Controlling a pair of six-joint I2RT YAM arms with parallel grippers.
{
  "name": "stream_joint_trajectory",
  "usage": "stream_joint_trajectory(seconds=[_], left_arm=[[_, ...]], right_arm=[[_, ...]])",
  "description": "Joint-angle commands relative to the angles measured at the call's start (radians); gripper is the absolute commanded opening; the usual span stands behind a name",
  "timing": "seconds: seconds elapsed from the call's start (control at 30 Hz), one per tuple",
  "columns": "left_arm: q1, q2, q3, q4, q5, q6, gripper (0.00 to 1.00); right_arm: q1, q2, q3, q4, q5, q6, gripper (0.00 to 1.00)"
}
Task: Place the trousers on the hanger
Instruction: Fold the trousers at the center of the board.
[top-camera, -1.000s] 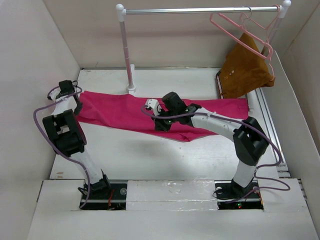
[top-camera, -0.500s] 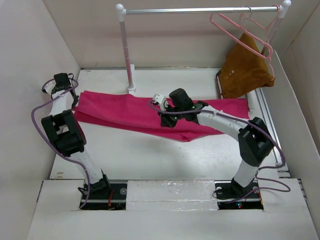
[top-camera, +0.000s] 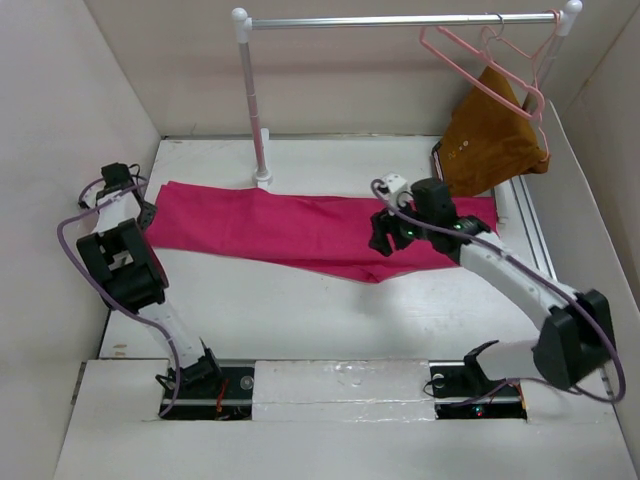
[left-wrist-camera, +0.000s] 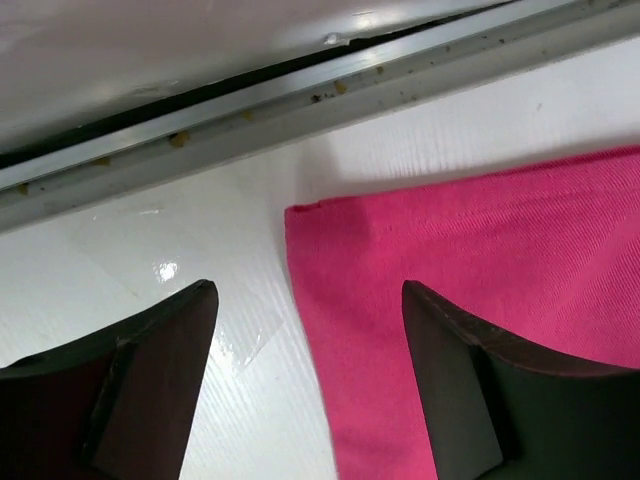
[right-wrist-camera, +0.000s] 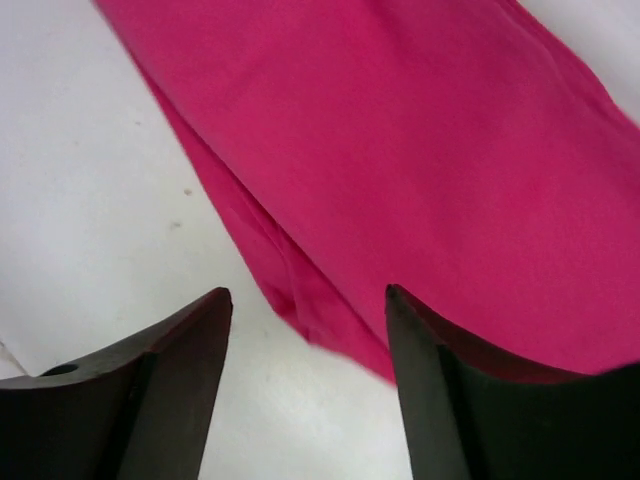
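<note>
The magenta trousers (top-camera: 290, 225) lie spread flat across the table, from the left wall to the right side. My left gripper (top-camera: 146, 212) hovers open over their left end; in the left wrist view the gripper (left-wrist-camera: 308, 290) straddles the cloth's corner edge (left-wrist-camera: 480, 260) with nothing held. My right gripper (top-camera: 382, 240) stands open above the trousers' front edge near the right end; in the right wrist view the gripper (right-wrist-camera: 308, 292) frames the folded hem (right-wrist-camera: 420, 150) without touching it. Pale-pink hangers (top-camera: 490, 60) hang on the rail at top right.
A silver rail (top-camera: 400, 20) on a pink-white post (top-camera: 255, 120) spans the back. A mustard-brown garment (top-camera: 490, 140) hangs beneath the hangers at the right. A metal track (left-wrist-camera: 300, 95) runs along the left wall's foot. White walls close in the table.
Both grippers went from shut to open and let go of the trousers. The right arm swung right along the cloth. The left gripper drew back toward the left wall. The cloth now lies flatter.
</note>
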Motion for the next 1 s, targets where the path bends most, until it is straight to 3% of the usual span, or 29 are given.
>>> stream_joint_trajectory(seconds=[0.0, 0.13, 0.17, 0.2, 0.33, 0.5, 0.83, 0.93, 0.97], left_arm=[[-0.005, -0.156, -0.032, 0.023, 0.038, -0.013, 0.71], [-0.161, -0.275, -0.069, 0.059, 0.021, 0.026, 0.67], [-0.340, -0.297, -0.090, 0.086, -0.007, 0.045, 0.65], [-0.342, -0.297, -0.091, 0.086, -0.007, 0.045, 0.65], [-0.567, -0.257, -0.126, 0.086, 0.001, 0.019, 0.64], [-0.597, -0.190, -0.181, 0.132, 0.131, 0.006, 0.57], [-0.555, -0.024, -0.189, 0.129, 0.170, 0.036, 0.55], [-0.555, -0.009, -0.192, 0.100, 0.165, 0.042, 0.55], [-0.546, -0.007, -0.195, 0.089, 0.168, 0.043, 0.55]], right_arm=[[-0.102, -0.168, -0.117, -0.004, 0.068, 0.124, 0.70], [-0.318, -0.362, -0.304, -0.019, 0.119, 0.249, 0.75], [-0.492, -0.431, -0.383, 0.000, 0.081, 0.293, 0.78], [-0.494, -0.462, -0.419, 0.001, 0.081, 0.293, 0.78], [-0.618, -0.437, -0.512, 0.043, 0.039, 0.333, 0.79], [-0.750, -0.322, -0.600, 0.259, -0.111, 0.431, 0.77], [-0.705, -0.004, -0.562, 0.473, 0.022, 0.588, 0.71], [-0.676, -0.008, -0.550, 0.475, 0.085, 0.637, 0.52], [-0.676, -0.012, -0.545, 0.455, 0.108, 0.641, 0.35]])
